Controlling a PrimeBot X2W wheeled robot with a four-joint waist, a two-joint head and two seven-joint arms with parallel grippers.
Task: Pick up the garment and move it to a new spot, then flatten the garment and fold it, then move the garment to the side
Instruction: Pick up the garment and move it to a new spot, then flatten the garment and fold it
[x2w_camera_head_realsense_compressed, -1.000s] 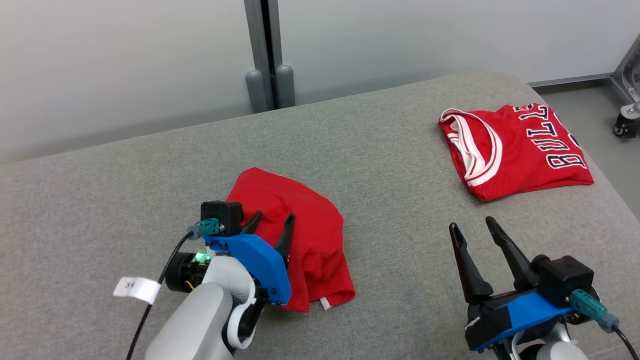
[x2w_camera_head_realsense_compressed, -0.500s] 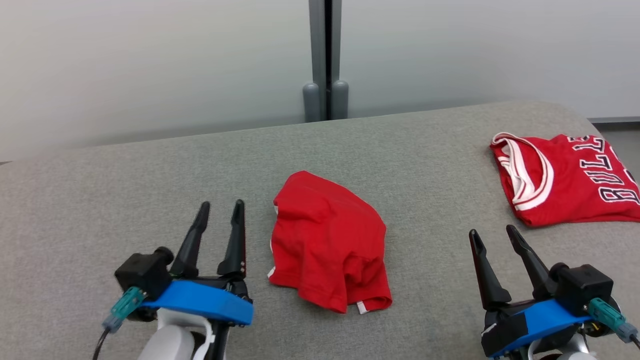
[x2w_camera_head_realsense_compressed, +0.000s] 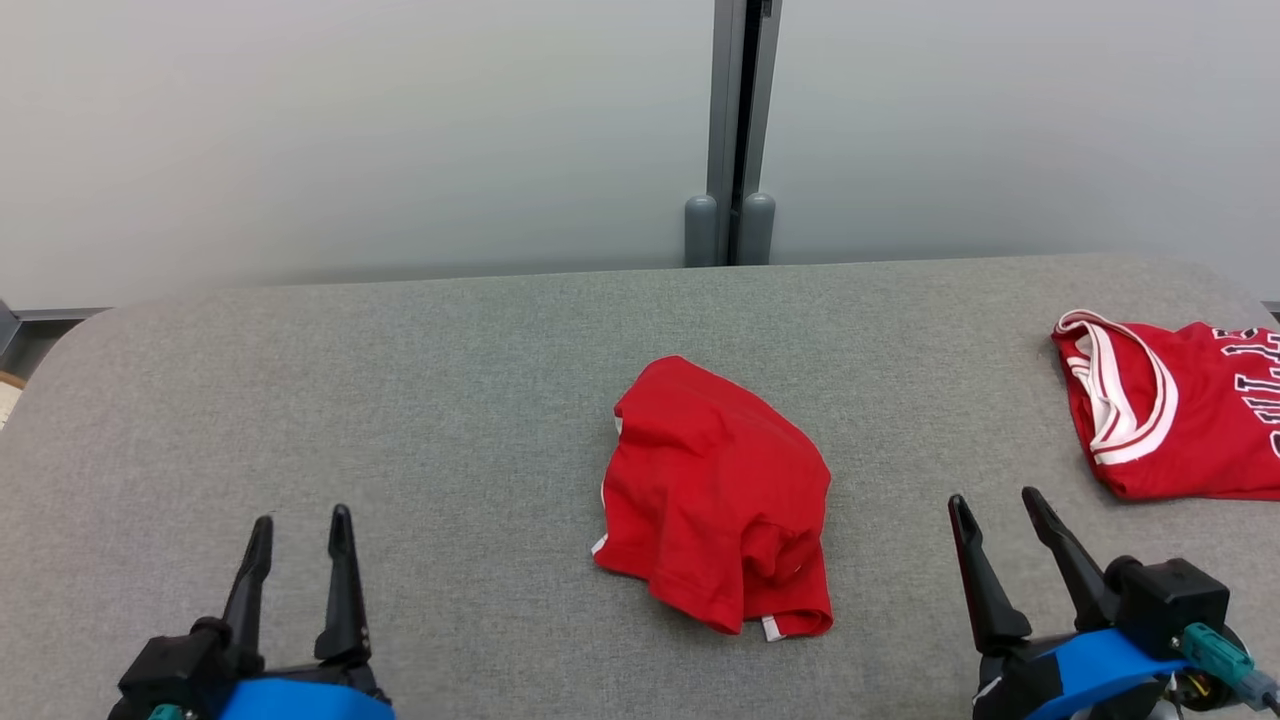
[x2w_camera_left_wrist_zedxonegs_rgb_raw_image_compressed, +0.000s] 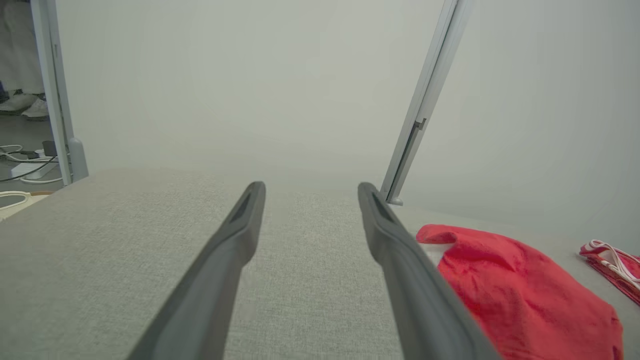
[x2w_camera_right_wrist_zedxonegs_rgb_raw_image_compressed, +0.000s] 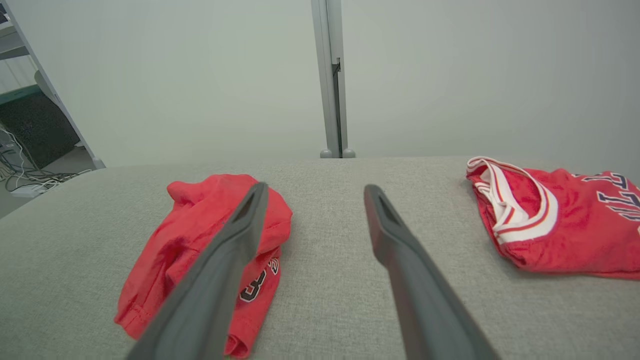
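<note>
Garment (x2w_camera_head_realsense_compressed: 715, 500): red, crumpled into a loose heap, lying at the centre of the frame in the head view on the grey padded surface (x2w_camera_head_realsense_compressed: 430, 380). A small white tag (x2w_camera_head_realsense_compressed: 772, 628) shows at its lower edge. In the right wrist view a dark printed numeral shows on its near fold.

Left gripper (x2w_camera_head_realsense_compressed: 300, 515): lower left of the frame, fingers apart with nothing between them, well apart from the heap.

Right gripper (x2w_camera_head_realsense_compressed: 994, 497): lower right of the frame, fingers likewise spread and empty, not touching either cloth.

Second red jersey (x2w_camera_head_realsense_compressed: 1160, 420): folded, with a white-trimmed neckline and dark lettering, at the right edge of the frame, apart from the heap.

Grey upright post (x2w_camera_head_realsense_compressed: 735, 130): top centre, behind the surface, between two pale wall panels.
</note>
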